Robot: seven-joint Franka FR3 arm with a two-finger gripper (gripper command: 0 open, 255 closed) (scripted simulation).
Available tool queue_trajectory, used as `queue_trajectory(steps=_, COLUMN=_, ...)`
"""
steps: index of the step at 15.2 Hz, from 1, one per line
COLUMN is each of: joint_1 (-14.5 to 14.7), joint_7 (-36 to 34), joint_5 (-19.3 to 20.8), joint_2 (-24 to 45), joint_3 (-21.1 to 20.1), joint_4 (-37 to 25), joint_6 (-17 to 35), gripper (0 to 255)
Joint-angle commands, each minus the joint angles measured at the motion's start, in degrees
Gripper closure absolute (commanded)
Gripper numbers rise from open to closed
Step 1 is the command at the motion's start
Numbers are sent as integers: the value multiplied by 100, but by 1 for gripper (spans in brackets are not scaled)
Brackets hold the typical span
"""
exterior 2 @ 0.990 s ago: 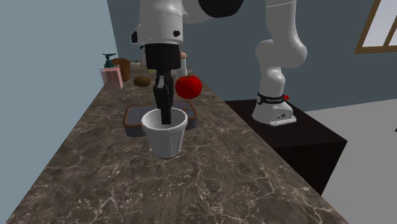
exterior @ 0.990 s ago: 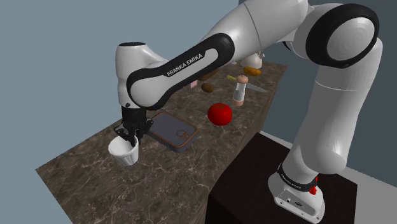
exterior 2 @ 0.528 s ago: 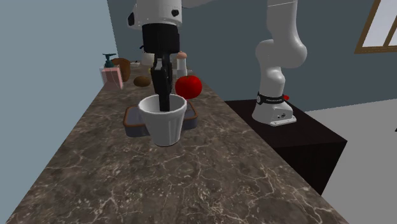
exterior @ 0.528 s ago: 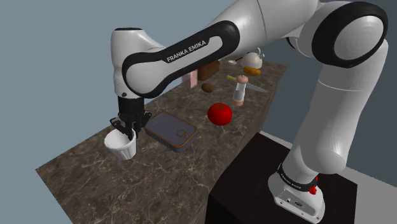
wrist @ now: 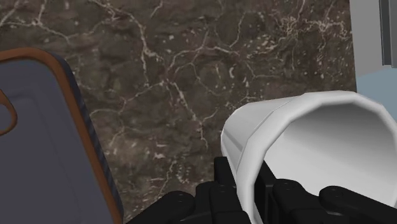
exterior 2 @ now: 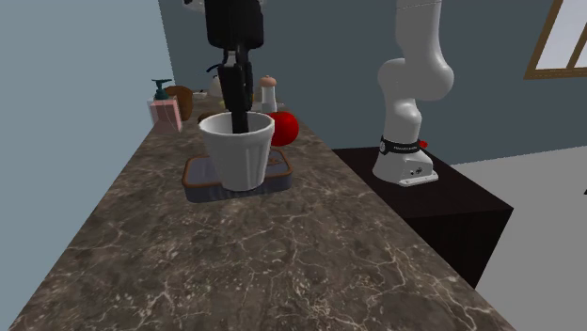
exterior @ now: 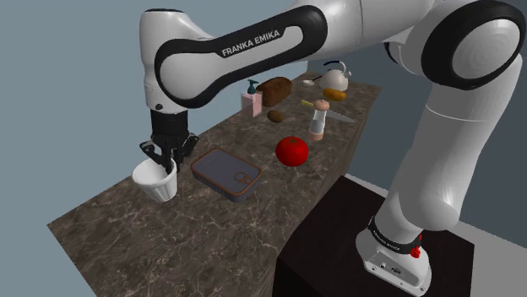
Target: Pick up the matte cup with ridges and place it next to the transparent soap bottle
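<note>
**Operator:** Reading the shoulder view from its left, I have the gripper [exterior: 169,160] clamped on the white cup [exterior: 157,180]. One finger is inside the rim and the other is against the outer wall.

**Supervisor:** Where does the cup sit relative to the counter?

**Operator:** It's over the near part of the dark marbled counter [exterior: 127,229], mouth up, just beside the grey tray [exterior: 224,171] with the orange rim. In the second exterior view I see it in front of that tray, its wall faintly faceted. My wrist view shows the cup's wall pinched between the two black fingers, with the counter's veined surface beyond it.

**Supervisor:** And the soap bottle?

**Operator:** It's further right and further back. The pink soap bottle [exterior: 252,102] with the teal pump stands upright, well apart from the cup, next to a brown loaf [exterior: 276,90]. Right of the tray I see a red tomato [exterior: 292,151], then an upright shaker [exterior: 319,120]. The dark stand [exterior: 338,253] is at the lower right.
</note>
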State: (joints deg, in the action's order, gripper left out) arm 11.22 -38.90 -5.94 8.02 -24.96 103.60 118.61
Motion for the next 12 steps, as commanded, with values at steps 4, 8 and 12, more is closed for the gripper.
queue_trajectory(steps=4, joint_1=-5, joint_7=-36, joint_5=-16, joint_2=-79, joint_3=-5, joint_4=-303, joint_6=-375, gripper=255)
queue_trajectory(steps=8, joint_1=-7, joint_7=-68, joint_5=-14, joint_2=-106, joint_3=-6, joint_4=-579, joint_6=-673, gripper=255)
queue_trajectory(steps=12, joint_1=-4, joint_7=-107, joint_5=-3, joint_2=-110, joint_3=-8, joint_4=-881, joint_6=-977, gripper=255)
